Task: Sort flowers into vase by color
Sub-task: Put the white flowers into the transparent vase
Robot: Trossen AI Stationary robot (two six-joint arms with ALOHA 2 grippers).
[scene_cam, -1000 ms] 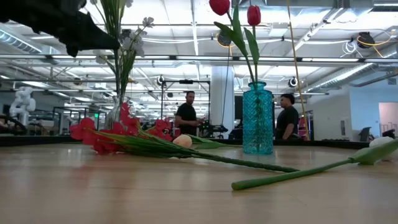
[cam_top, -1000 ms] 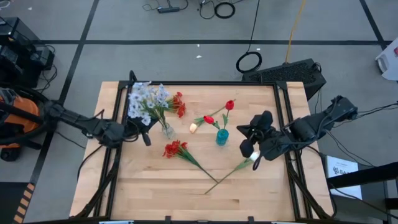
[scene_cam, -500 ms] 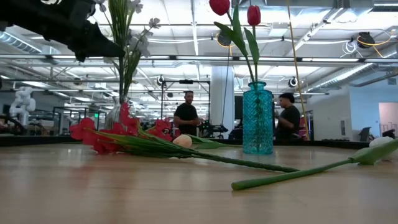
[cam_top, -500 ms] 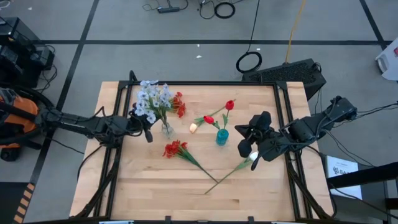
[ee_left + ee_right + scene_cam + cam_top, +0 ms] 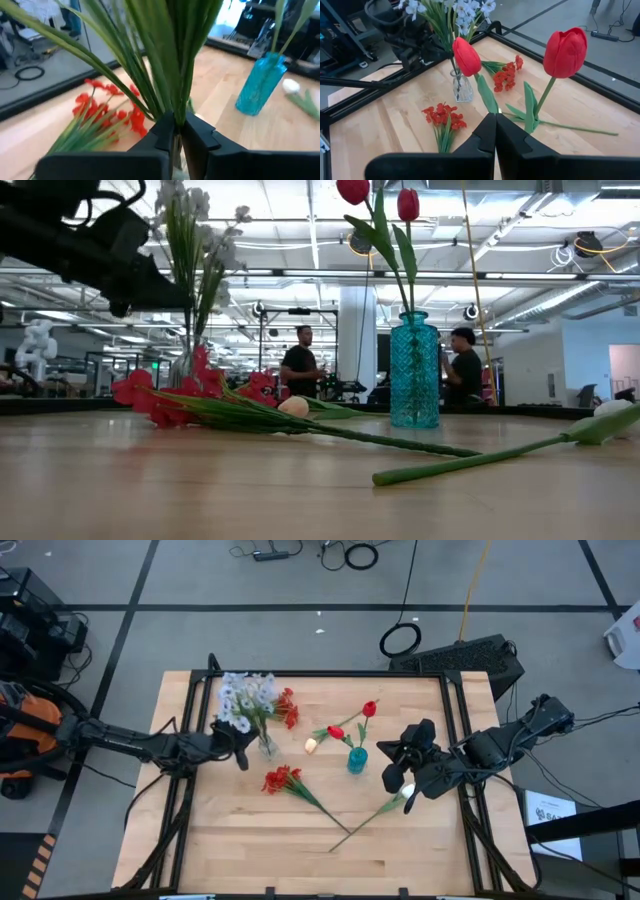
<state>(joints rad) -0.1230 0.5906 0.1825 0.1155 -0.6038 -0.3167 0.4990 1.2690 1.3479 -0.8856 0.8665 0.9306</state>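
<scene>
A bunch of pale blue-white flowers [image 5: 247, 698] stands in a small clear vase [image 5: 268, 748] at the table's far left, with my left gripper [image 5: 240, 750] shut on its stems. A teal vase [image 5: 357, 761] at mid-table holds two red tulips [image 5: 564, 46]. One red cluster [image 5: 287, 708] lies behind the clear vase and another [image 5: 281, 779] lies in front of it. A cream bud [image 5: 311, 745] lies between the vases. A white bud on a long stem [image 5: 372, 813] lies under my right gripper [image 5: 400, 776], which hovers shut and holds nothing. My left gripper pinches the bunch's green stems [image 5: 176, 112] between its two fingers, below the blooms and above the vase mouth. The fingers come nearly level from the table's left side and lie across the stems. The bunch stands almost upright with its lower ends in the clear vase [image 5: 461, 86].
A black metal frame [image 5: 320, 674] rims the wooden table. People stand in the room beyond the table's far side [image 5: 300, 365]. Bare wood shows along the near edge [image 5: 250, 850].
My left gripper has gone down and a little toward the table's right, to the clear vase, with the pale bunch. The bunch, which leaned to the left, now stands nearly upright over the vase.
</scene>
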